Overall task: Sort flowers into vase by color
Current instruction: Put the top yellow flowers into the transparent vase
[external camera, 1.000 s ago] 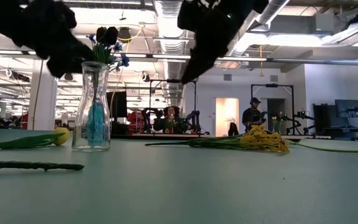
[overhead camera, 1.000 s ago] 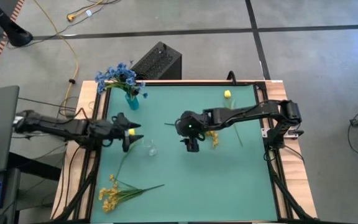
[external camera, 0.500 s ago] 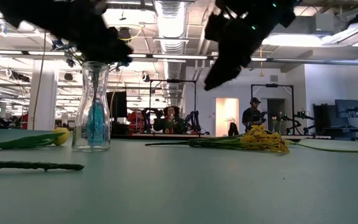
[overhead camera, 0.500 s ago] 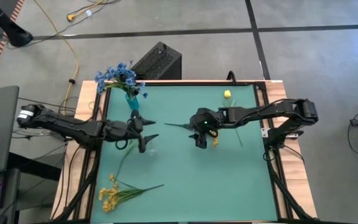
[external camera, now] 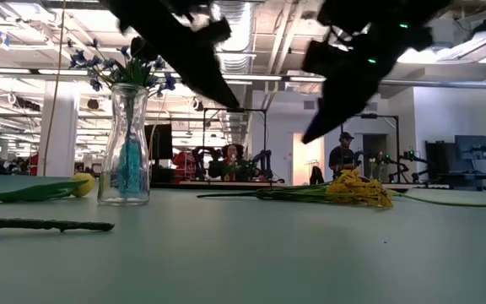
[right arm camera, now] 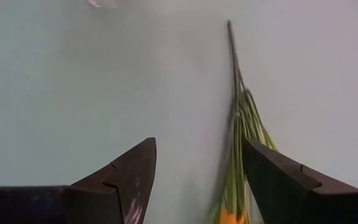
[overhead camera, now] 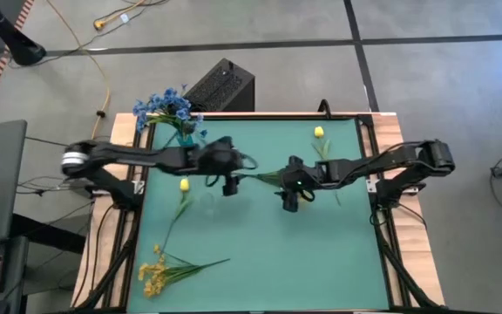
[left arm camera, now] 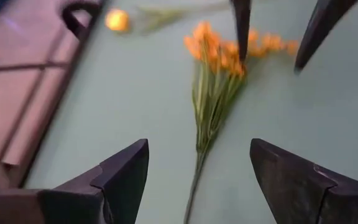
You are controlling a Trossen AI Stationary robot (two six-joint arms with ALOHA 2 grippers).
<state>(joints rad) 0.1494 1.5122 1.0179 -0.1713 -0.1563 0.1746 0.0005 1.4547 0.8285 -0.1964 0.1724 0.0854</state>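
We find both arms converging on the yellow spray [overhead camera: 308, 177] lying mid-table, its blossoms toward the right arm's side and its bare stalk [left arm camera: 194, 180] pointing toward the left arm. The left gripper [left arm camera: 197, 177] hangs above the stalk end, jaws wide apart and empty; the right gripper [right arm camera: 194, 180] hovers near the leafy middle, jaws also spread, holding nothing. The blue sprays [overhead camera: 168, 109] already stand in a vase [overhead camera: 184, 139] at the table's far left corner; a clear vase [external camera: 125, 148] stands near the table's middle. A yellow bud stem [overhead camera: 182, 187], another bud [overhead camera: 319, 133] and a second yellow spray [overhead camera: 159, 270] lie apart. We judge the grasp best made low on the bare stalk, one gripper only, jaws straddling it squarely before closing; two grippers crowding one stem risk collision.
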